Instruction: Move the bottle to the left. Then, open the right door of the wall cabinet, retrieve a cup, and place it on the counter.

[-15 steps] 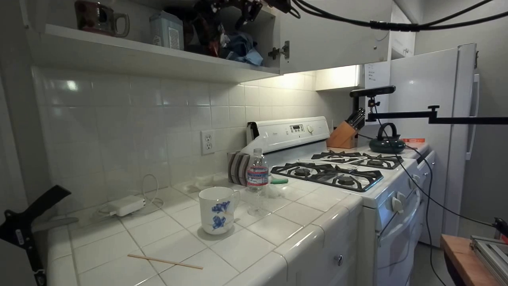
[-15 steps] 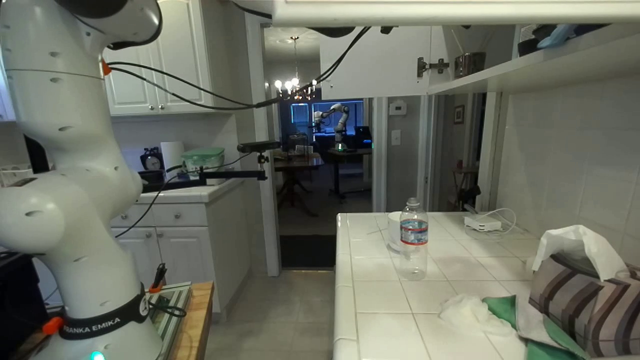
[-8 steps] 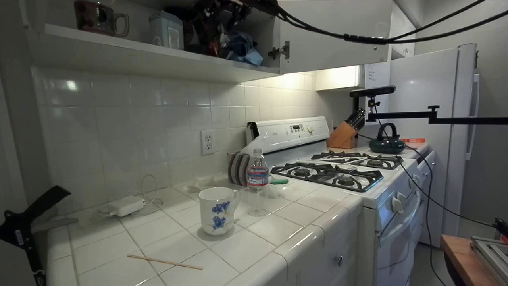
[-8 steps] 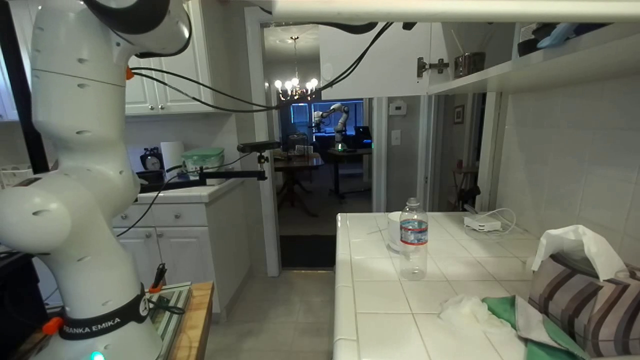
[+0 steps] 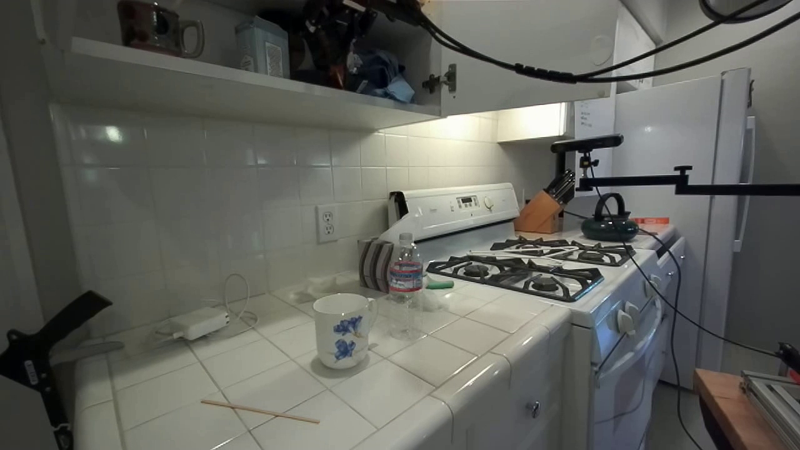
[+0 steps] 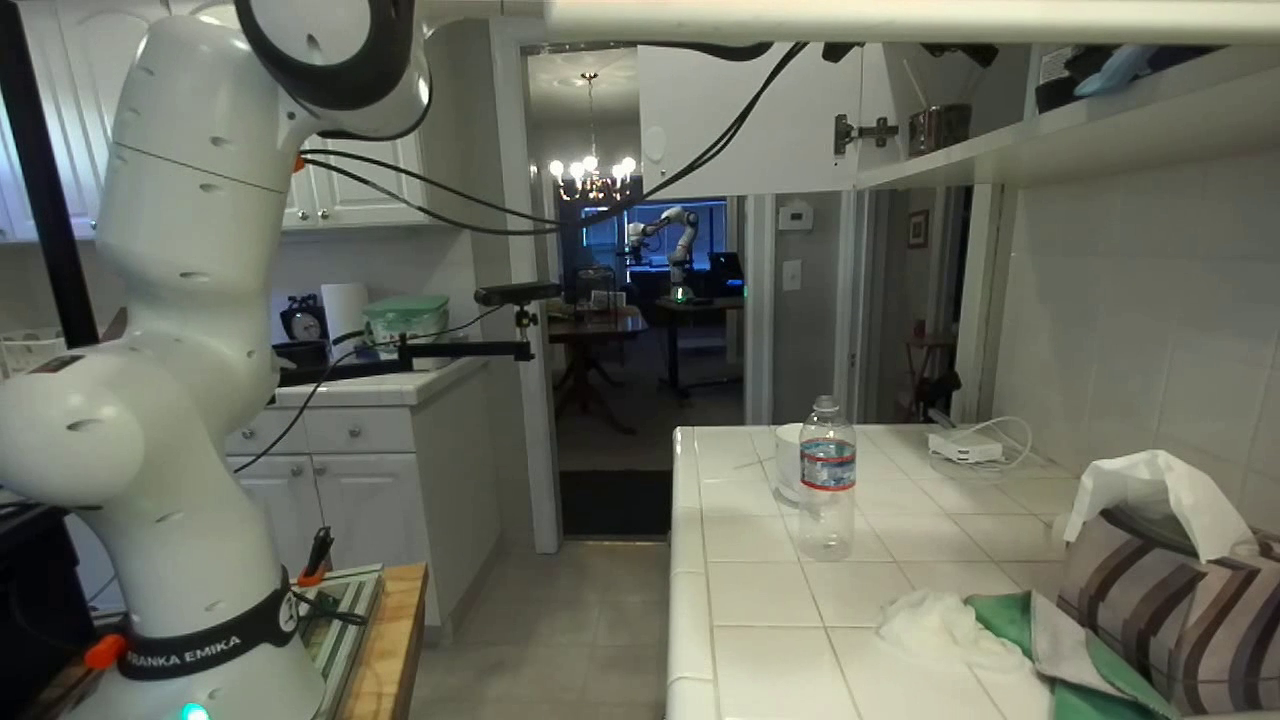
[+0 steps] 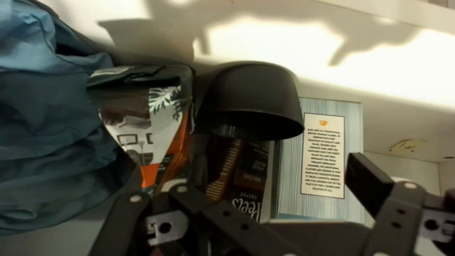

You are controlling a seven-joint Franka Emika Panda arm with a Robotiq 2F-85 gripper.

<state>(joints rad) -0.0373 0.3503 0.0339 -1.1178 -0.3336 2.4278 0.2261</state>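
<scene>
Inside the wall cabinet (image 7: 266, 42), glare meets shadow.

Right door (image 5: 531, 37) of the wall cabinet (image 5: 250, 84) stood open, leaving passage, cables (image 5: 544, 73) hung before it, the cup (image 7: 250, 92) was flanked in the wrist view by a dark bag (image 7: 149, 124) left, a tea box (image 7: 321, 156) right, mug (image 5: 340, 328) and bottle (image 5: 405, 281) stood on the counter (image 5: 381, 400), free space around.

The cup (image 7: 249, 89) is black, the clear bottle (image 5: 406, 278) banded red and blue. The white mug (image 5: 340, 331) bears 2 blue flowers; the far kettle (image 5: 600, 230) is dark green.
</scene>
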